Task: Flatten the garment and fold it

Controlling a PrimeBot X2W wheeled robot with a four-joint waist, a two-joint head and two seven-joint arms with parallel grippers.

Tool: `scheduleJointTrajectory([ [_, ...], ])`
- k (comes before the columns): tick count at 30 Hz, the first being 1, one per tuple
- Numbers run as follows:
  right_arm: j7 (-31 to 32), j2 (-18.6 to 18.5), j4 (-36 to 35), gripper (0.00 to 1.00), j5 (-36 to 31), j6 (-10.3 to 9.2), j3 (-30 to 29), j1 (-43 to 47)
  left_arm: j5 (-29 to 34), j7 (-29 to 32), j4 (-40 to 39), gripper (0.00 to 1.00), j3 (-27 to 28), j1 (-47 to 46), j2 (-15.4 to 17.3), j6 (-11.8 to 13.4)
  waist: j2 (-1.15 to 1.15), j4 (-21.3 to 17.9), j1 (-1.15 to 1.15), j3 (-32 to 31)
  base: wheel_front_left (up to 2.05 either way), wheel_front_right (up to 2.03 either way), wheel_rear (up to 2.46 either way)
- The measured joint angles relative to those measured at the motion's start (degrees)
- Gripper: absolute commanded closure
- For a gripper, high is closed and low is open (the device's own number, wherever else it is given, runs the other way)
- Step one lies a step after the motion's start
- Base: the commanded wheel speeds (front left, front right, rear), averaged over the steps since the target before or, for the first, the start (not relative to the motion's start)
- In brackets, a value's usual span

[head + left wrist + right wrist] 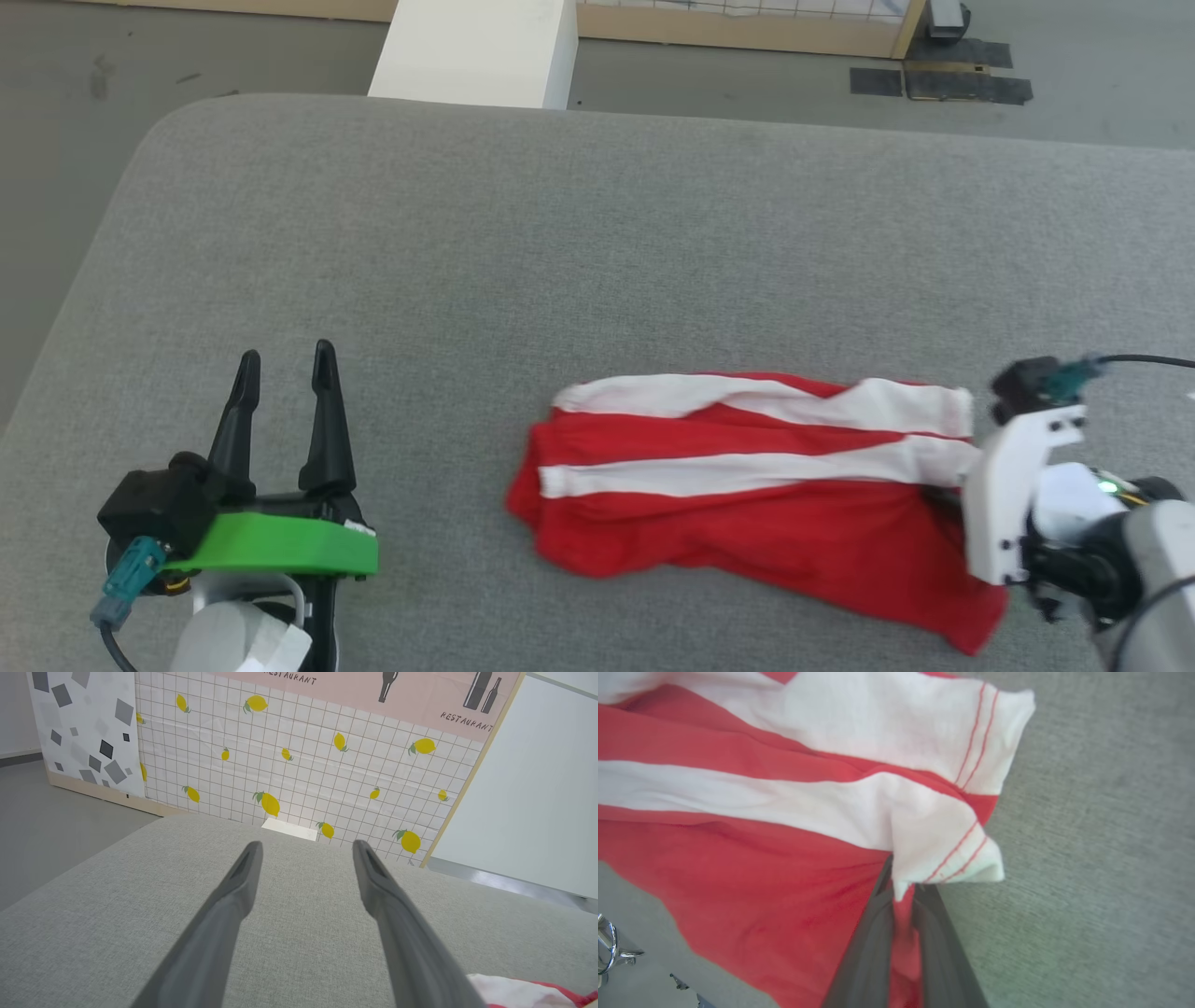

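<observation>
The garment (766,495) lies on the table (597,233), right of the left gripper (287,353).

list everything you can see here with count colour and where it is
garment: one, red with white stripes, rumpled on the padded surface, right of centre
padded surface: one, grey fabric, under the garment
white block: one, white, past the surface's far edge
lemon-print panel: one, white grid with yellow lemons, beyond the surface
dark patches: a few, black, on the grey floor, far right
left gripper: one, dark fingers, open over bare surface at the left
right gripper: one, dark fingers, shut on the garment's right end
</observation>
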Motion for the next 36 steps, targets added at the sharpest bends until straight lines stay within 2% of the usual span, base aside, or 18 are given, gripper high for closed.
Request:
scheduleJointTrajectory([
  [3,1.4,-1.7,-0.7,1.0,-0.6,0.0,-3.2,1.5,0.4,0.0,0.0,0.0,0.0,0.4,-0.1,0.0,0.0,-0.4,0.0,-0.3,0.0,0.0,0.0],
  [4,2.6,-3.0,-0.9,1.0,-2.2,0.0,-6.5,2.6,0.7,0.0,0.0,0.0,0.0,0.5,-0.1,-0.1,0.0,-0.9,0.0,-0.5,0.0,0.0,0.0],
  [7,3.7,-3.9,-0.7,1.0,-4.3,0.0,-9.5,3.2,1.2,0.0,0.0,0.0,-0.1,0.5,-0.2,-0.1,0.0,-1.1,0.0,-0.5,0.0,0.0,0.0],
  [14,7.3,-3.6,-2.0,1.0,-8.7,0.0,-11.2,3.3,1.4,0.0,0.6,0.0,-0.3,0.5,-0.2,-0.1,0.0,-1.5,0.01,-0.9,0.0,0.0,0.0],
  [26,22.3,-4.1,-18.6,1.0,-9.6,-0.01,-1.2,3.3,2.1,0.0,1.1,0.0,-0.8,1.7,-0.2,-0.1,0.0,-2.2,0.01,-3.3,0.0,0.0,0.0],
  [32,24.1,-3.3,-23.6,1.0,-8.4,-0.02,5.8,2.7,2.4,0.0,1.3,0.0,-1.2,1.8,-0.2,-0.1,0.0,-1.6,0.01,-4.1,0.0,0.0,0.0],
  [36,23.2,-0.6,-23.3,1.0,-7.8,-0.01,10.1,0.7,2.4,0.0,1.5,0.0,-1.4,1.8,-0.2,-0.1,0.0,-1.2,0.0,-4.2,0.0,0.0,0.0],
])
